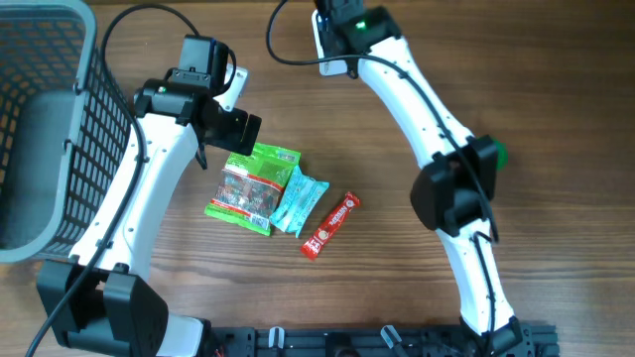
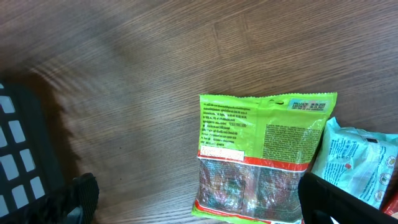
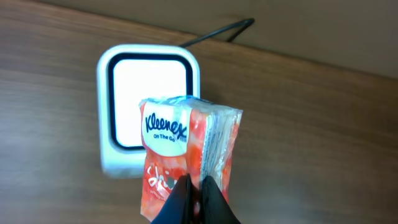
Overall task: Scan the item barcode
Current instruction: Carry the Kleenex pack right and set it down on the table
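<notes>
Right claw [image 3: 196, 186] clenched on tissue pack [image 3: 186, 143], held over scanner [image 3: 134, 93] mid-frame, presumably presenting its barcode. Left claw [image 1: 236, 129] released above packet [image 2: 261, 155].

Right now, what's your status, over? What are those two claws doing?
Right gripper shut on orange Kleenex tissue pack, in front of white square scanner. Left gripper open, empty, above green snack bag. No obstruction seen at scanner.
</notes>
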Controlling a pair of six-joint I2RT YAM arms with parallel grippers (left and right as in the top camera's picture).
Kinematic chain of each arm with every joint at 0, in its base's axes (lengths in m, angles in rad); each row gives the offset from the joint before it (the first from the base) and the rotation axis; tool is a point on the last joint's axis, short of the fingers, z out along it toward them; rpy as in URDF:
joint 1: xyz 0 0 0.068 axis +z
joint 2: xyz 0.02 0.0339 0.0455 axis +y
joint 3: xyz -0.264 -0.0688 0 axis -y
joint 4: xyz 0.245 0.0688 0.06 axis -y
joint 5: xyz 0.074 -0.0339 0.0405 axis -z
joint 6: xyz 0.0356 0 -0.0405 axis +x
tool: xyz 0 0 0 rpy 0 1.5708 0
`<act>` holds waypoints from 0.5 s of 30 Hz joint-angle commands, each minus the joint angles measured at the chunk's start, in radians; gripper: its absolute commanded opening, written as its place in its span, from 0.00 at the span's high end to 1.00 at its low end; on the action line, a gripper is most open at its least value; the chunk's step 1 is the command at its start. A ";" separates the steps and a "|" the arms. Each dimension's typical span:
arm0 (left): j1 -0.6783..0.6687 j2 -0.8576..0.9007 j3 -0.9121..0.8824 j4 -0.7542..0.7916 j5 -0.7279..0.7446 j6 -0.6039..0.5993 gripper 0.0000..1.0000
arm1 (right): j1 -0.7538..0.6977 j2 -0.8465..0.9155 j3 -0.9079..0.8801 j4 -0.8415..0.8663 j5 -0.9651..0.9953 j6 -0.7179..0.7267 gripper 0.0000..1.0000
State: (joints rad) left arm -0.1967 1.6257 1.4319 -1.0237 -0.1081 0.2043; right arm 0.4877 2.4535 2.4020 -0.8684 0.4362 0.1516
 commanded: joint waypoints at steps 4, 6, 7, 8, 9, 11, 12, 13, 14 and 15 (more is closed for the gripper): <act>-0.002 -0.004 0.010 0.003 -0.009 0.008 0.00 | -0.001 0.083 0.011 0.117 0.071 -0.046 0.95; -0.002 -0.004 0.010 0.003 -0.009 0.008 0.00 | -0.001 0.083 0.011 0.147 0.068 -0.045 0.96; -0.002 -0.004 0.010 0.003 -0.009 0.008 0.00 | -0.001 0.082 0.011 0.149 0.052 -0.043 0.96; -0.002 -0.004 0.010 0.003 -0.009 0.008 0.00 | -0.001 0.080 0.014 0.137 0.037 -0.042 0.96; -0.002 -0.004 0.010 0.003 -0.009 0.008 0.00 | -0.001 0.065 0.016 0.112 0.038 -0.024 0.96; -0.002 -0.004 0.010 0.003 -0.009 0.008 0.00 | -0.007 0.001 0.016 0.055 0.037 0.010 0.96; -0.002 -0.004 0.010 0.003 -0.009 0.008 0.00 | -0.011 -0.048 0.016 0.021 0.021 0.009 0.96; -0.002 -0.004 0.010 0.003 -0.009 0.008 0.00 | -0.014 -0.111 0.016 -0.034 -0.008 0.010 0.96; -0.002 -0.004 0.010 0.003 -0.009 0.008 0.00 | -0.014 -0.162 0.016 -0.085 -0.039 0.010 0.96; -0.002 -0.004 0.010 0.003 -0.009 0.008 0.00 | -0.014 -0.201 0.016 -0.130 -0.066 0.015 0.96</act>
State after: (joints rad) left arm -0.1963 1.6257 1.4319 -1.0233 -0.1081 0.2043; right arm 0.4824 2.4695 2.3981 -0.9375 0.4404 0.1387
